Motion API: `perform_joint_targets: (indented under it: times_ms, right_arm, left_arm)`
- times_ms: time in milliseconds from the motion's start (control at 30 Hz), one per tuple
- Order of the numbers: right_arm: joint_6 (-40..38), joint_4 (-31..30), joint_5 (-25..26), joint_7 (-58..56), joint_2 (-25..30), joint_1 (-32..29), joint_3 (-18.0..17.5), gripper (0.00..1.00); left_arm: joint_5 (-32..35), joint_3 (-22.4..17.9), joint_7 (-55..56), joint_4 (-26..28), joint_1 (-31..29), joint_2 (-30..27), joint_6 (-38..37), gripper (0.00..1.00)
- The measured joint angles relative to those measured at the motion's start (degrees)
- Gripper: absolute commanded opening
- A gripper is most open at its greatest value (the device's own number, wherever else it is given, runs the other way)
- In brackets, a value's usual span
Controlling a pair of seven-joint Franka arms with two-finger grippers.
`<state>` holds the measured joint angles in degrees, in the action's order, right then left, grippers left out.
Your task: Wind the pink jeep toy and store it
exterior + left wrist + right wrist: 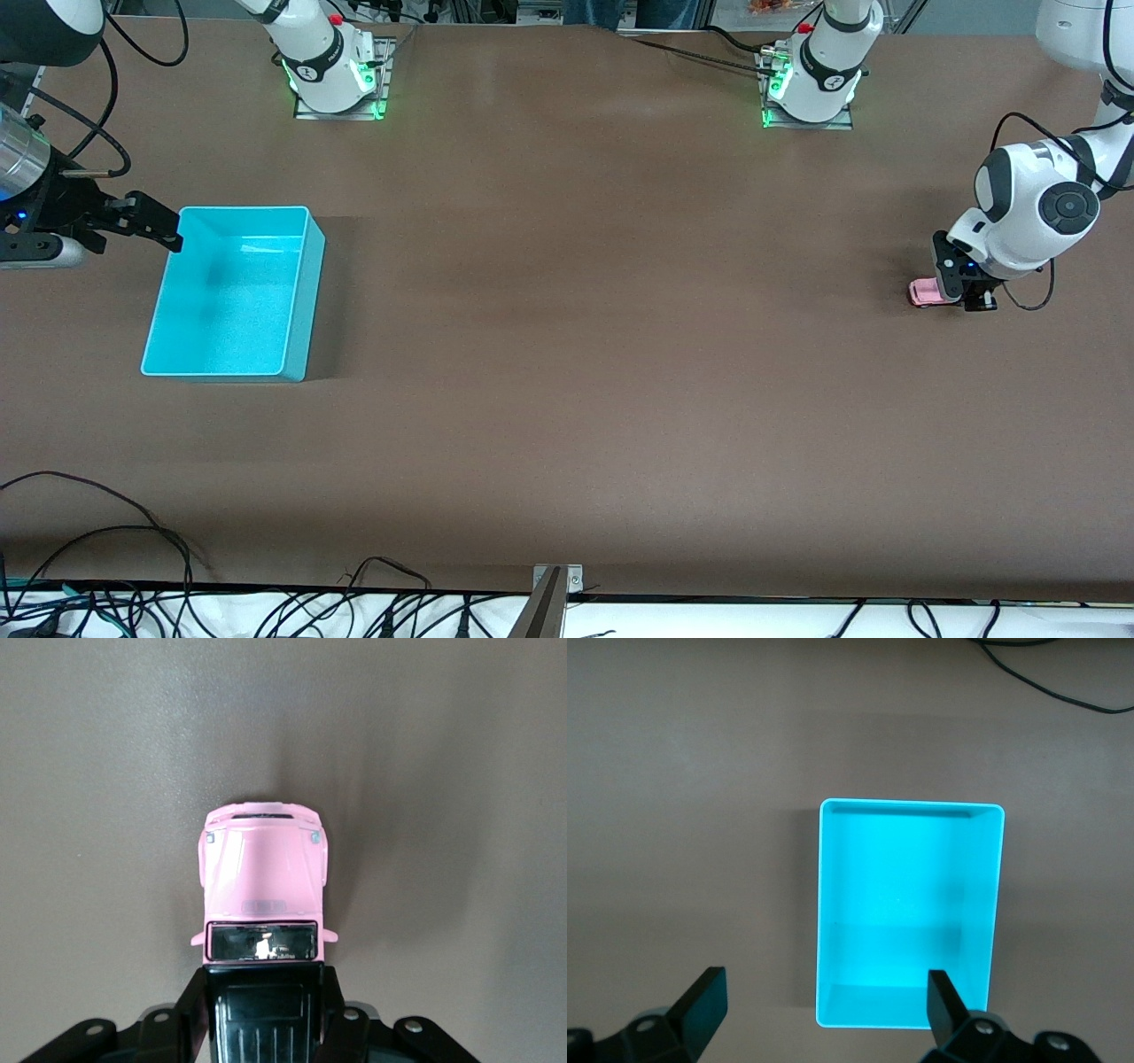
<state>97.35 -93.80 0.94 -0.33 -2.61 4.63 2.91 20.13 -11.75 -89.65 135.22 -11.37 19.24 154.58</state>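
Observation:
The pink jeep toy (924, 291) stands on the brown table at the left arm's end. In the left wrist view the pink jeep toy (264, 877) shows its pink hood and black roof. My left gripper (964, 294) is down at the table and shut on the jeep's rear half. In its wrist view the left gripper (264, 1014) has its fingers (191, 1014) pressed against both sides of the black roof. The turquoise bin (301, 292) is empty at the right arm's end. My right gripper (158, 227) hovers open over the bin's edge. In its wrist view the right gripper (824, 997) is above the bin (824, 904).
Both arm bases (335, 80) stand along the table's edge farthest from the front camera. Black cables (106, 549) and a metal bracket (556, 580) lie along the nearest edge. Bare brown table stretches between the bin and the jeep.

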Motion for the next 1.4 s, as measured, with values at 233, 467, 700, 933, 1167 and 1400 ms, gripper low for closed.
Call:
perform_joint_targets:
  times_ms: [233,467,700,933,1167,1400]
  right_arm:
    - [0.00,0.00,0.00,0.00,-0.23,0.00,0.00,1.00]
    - [0.00,0.00,0.00,0.00,-0.35,0.00,0.00,1.00]
    - [0.00,0.00,0.00,0.00,-0.41,0.00,0.00,1.00]
    - [0.00,0.00,0.00,0.00,-0.43,0.00,0.01,1.00]
    - [0.01,0.01,0.00,0.00,-0.45,0.00,0.01,1.00]
    - [0.02,0.02,0.00,0.00,-0.46,0.00,0.01,1.00]
  left_arm:
    - [0.00,0.05,0.01,-0.01,0.06,0.62,0.03,1.00]
    - [-0.01,0.24,0.09,-0.66,0.36,3.02,0.74,1.00]
    - [-0.16,0.30,0.27,-1.36,0.80,3.26,0.74,1.00]
    - [-0.23,0.26,0.28,-1.72,0.81,3.22,0.74,1.00]
    - [-0.24,0.23,0.30,-2.50,0.81,3.19,0.74,1.00]
    - [-0.24,0.23,0.45,-3.94,0.81,3.18,0.73,1.00]
